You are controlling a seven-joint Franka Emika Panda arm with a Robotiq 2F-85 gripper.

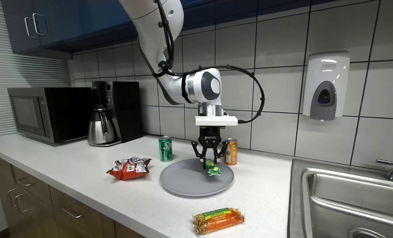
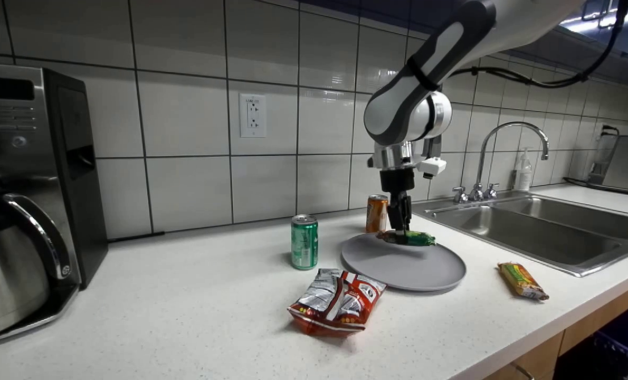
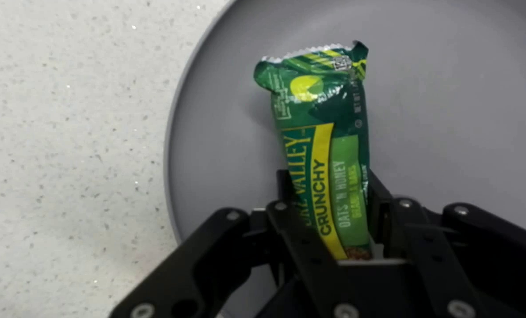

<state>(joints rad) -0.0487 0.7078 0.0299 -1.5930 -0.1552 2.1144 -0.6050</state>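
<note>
Gripper (image 3: 329,185) half-closed, clasping the green granola bar (image 3: 322,128)

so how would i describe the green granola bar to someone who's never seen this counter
In both exterior views, look left from the steel sink to the round gray plate. Over it, the gripper holds the granola bar; its green wrapper sets it apart from the orange-wrapped bar on the counter.
</note>
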